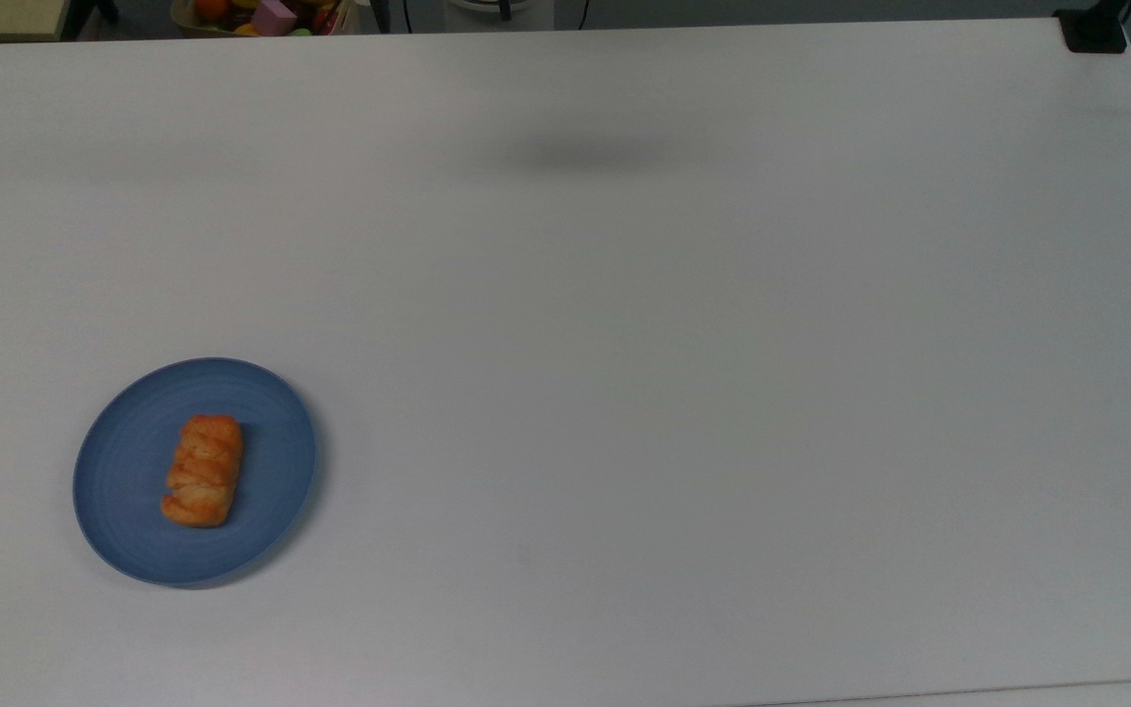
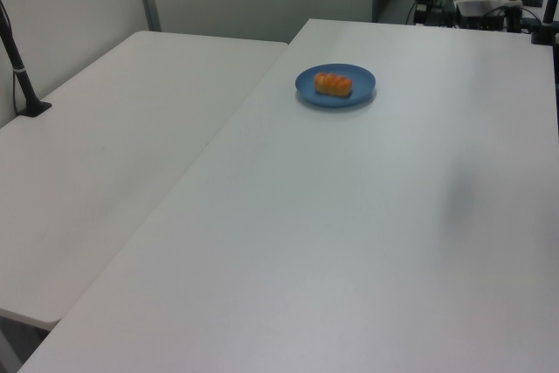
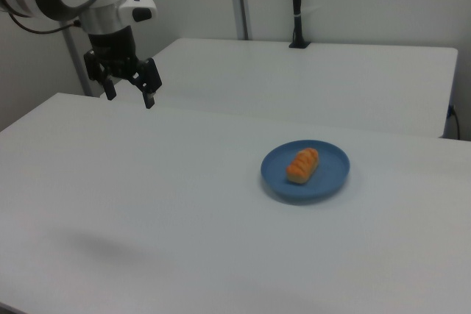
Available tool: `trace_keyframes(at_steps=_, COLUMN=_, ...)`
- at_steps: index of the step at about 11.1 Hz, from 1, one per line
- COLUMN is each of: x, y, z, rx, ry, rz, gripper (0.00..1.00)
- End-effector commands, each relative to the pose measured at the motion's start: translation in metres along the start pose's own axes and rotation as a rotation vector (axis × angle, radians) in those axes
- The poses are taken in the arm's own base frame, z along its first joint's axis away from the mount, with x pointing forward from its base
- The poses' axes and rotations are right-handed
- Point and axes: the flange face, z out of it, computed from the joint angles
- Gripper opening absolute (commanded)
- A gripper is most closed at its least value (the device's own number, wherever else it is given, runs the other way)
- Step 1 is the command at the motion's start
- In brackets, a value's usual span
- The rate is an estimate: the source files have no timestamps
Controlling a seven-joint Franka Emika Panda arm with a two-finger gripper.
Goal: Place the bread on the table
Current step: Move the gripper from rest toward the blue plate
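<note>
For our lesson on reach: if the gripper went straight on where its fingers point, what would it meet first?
Probably bare white tabletop: the open gripper points down, well to the right view's left of the round blue plate, though depth is unclear.

The top view is looking straight down; the left view and right view are looking in at a slant from different corners, seemingly, sharing the plate (image 2: 335, 86) beyond the claw (image 3: 129, 93).
</note>
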Motion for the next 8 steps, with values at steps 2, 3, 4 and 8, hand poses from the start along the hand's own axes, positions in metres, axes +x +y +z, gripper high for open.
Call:
trace_keyframes(at_steps=2, x=0.028, y=0.005, z=0.016, rx=-0.058, ry=-0.011, rz=-0.029, gripper=1.0)
trace_keyframes(at_steps=3, x=0.037, y=0.015, z=0.02, rx=-0.067, ry=-0.013, rz=-0.019, gripper=1.0)
trace_keyframes(at_steps=4, x=0.048, y=0.036, z=0.019, rx=-0.076, ry=-0.003, rz=0.003, gripper=1.0)
trace_keyframes(at_steps=8, x=0.084, y=0.084, z=0.031, rx=-0.094, ry=-0.047, rz=-0.053, gripper=1.0)
